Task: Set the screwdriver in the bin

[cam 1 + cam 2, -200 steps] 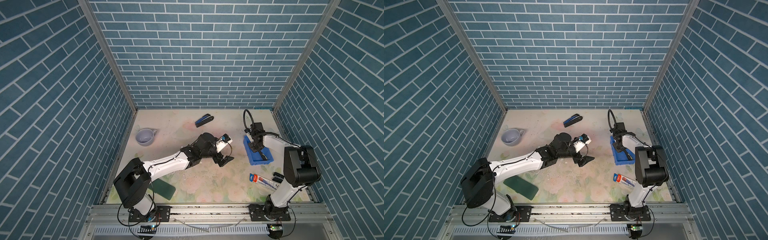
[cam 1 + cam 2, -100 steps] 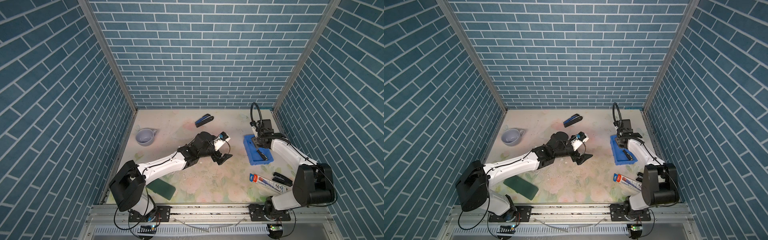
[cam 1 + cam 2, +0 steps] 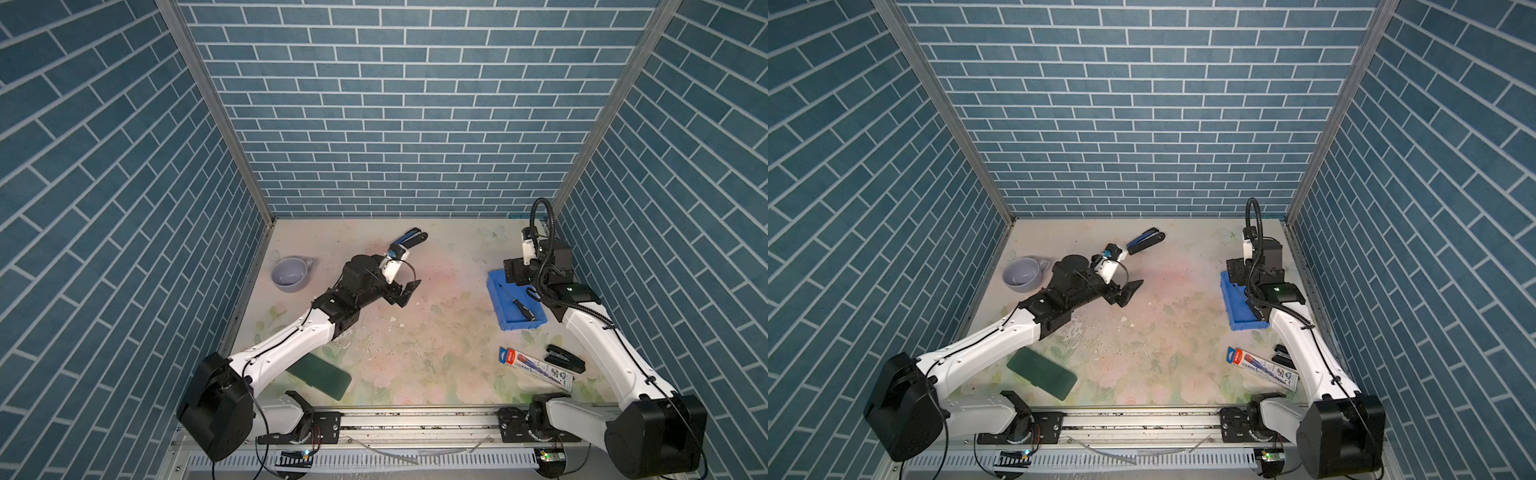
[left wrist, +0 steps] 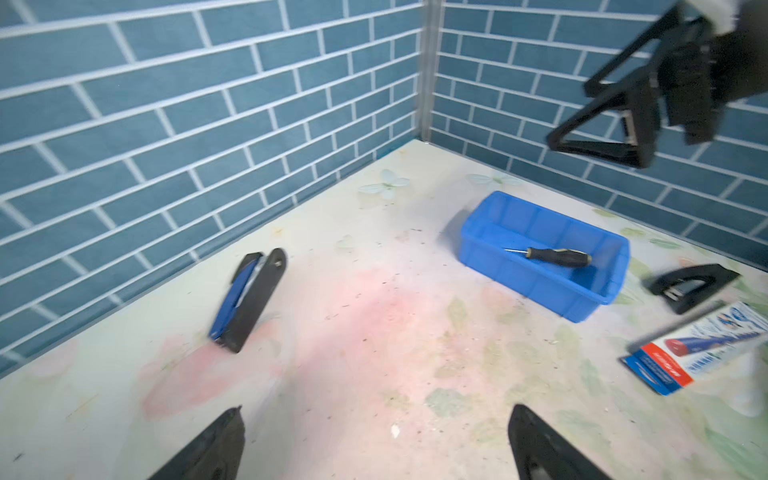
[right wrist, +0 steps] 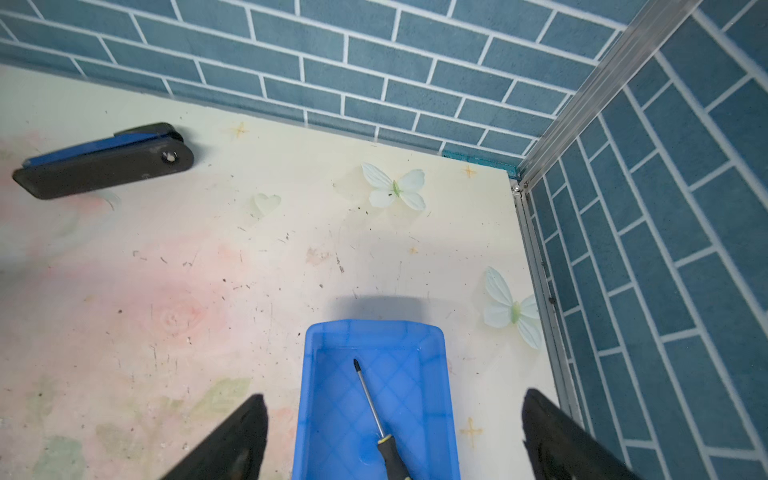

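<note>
Right gripper (image 5: 392, 395) hangs above the back end of the bin (image 5: 374, 326) with its jaws spread wide and nothing between them. A moment earlier it was down inside the bin, nearly closed on the screwdriver (image 5: 378, 424); since then it has let go, lifted and drawn back toward the back wall (image 3: 399, 124). The screwdriver now lies flat and free on the bin's blue floor, tip toward the back wall and striped handle toward the front end, as both wrist views and a top view (image 3: 515, 303) show. The left gripper (image 4: 376, 409) is also wide open and empty, and it has pulled away from the table's middle toward the back left. On the table (image 3: 449, 332) in front of the bin lies the printed package (image 3: 536, 368), red, white and blue, its lettering too small and blurred to read, with the black stapler (image 3: 565, 357) just beside it. No other writing can be made out. The bin stands near the right wall (image 5: 685, 249), with a narrow strip of bare table between them. Open table lies between the bin and the left gripper. The blue-and-black tool (image 3: 409, 239) lies near the back wall, the lavender cup (image 3: 291, 272) at the left edge and the green case (image 3: 324, 376) at the front left, all well apart from the bin.
</note>
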Controlling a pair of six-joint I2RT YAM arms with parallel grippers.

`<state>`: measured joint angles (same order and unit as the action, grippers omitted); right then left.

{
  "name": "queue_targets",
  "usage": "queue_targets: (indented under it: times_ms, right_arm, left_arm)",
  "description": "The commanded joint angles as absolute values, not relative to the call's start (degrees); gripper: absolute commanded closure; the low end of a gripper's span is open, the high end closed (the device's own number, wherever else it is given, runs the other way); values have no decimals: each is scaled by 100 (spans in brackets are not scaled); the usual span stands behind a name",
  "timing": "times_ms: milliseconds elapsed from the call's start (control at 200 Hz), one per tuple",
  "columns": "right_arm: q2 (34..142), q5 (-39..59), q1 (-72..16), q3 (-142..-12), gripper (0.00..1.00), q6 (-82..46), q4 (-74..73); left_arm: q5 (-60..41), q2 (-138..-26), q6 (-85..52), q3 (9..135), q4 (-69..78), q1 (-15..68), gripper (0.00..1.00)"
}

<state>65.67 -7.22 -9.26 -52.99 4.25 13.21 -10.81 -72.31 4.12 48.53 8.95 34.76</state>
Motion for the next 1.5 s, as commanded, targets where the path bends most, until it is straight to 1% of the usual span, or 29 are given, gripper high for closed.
queue_targets:
  times_ms: [0, 185, 340, 455, 565, 640, 725, 810, 956, 1036, 1076, 1166, 1306, 1361, 1496]
  right_arm:
    - [6401, -507, -872, -4917, 4, -174, 521]
    - [6259, -531, -848, -4405, 3, -292, -143]
    - [6071, -849, -814, -3557, 2, -159, -1338]
    - [6139, -1133, -762, -2975, 1, -70, -2226]
    - [6330, -1217, -620, -2709, 1, -147, -2460]
    - [6483, -1290, -499, -2504, 1, -272, -2691]
    - [6730, -1386, -345, -2278, 1, -333, -3035]
    - [7049, -1445, -189, -2126, 1, -397, -3449]
    - [7627, -1206, -39, -2061, 2, -503, -4127]
    - [7846, -1032, -28, -2173, 1, -377, -4173]
    - [7973, -980, -19, -2160, 1, -287, -4424]
    - [8258, -876, 14, -2149, 1, -292, -4699]
    - [8815, -854, 26, -1988, 1, -295, -5515]
    - [8745, -827, 26, -2077, 1, -301, -5203]
    - [8807, -783, 35, -2128, 1, -282, -5206]
  left_arm:
    - [-825, -6781, 264, 4510, 1089, 2940, 0]
    - [-540, -6137, 395, 3955, 961, 2046, 0]
    - [-516, -5958, 352, 3529, 978, 1384, 0]
    - [-2, -5965, 249, 3243, 1127, 1084, 0]
    - [345, -6071, 276, 2971, 1323, 863, 0]
    - [591, -6137, 352, 2786, 1473, 770, 0]
    - [1231, -6213, 564, 2679, 1385, 743, 0]
    - [1580, -6322, 750, 2493, 1566, 670, 0]
    - [1602, -6584, 913, 2047, 2625, 598, 0]
    - [1542, -6844, 969, 1736, 3588, 576, 0]
    - [1544, -7026, 1039, 1586, 4148, 572, 0]
    - [1236, -7302, 1141, 1579, 4622, 536, 0]
    - [1275, -7596, 1183, 1996, 4142, 498, 0]
    - [1248, -7659, 1166, 2095, 4002, 475, 0]
    - [1158, -7668, 1185, 2123, 3946, 464, 0]
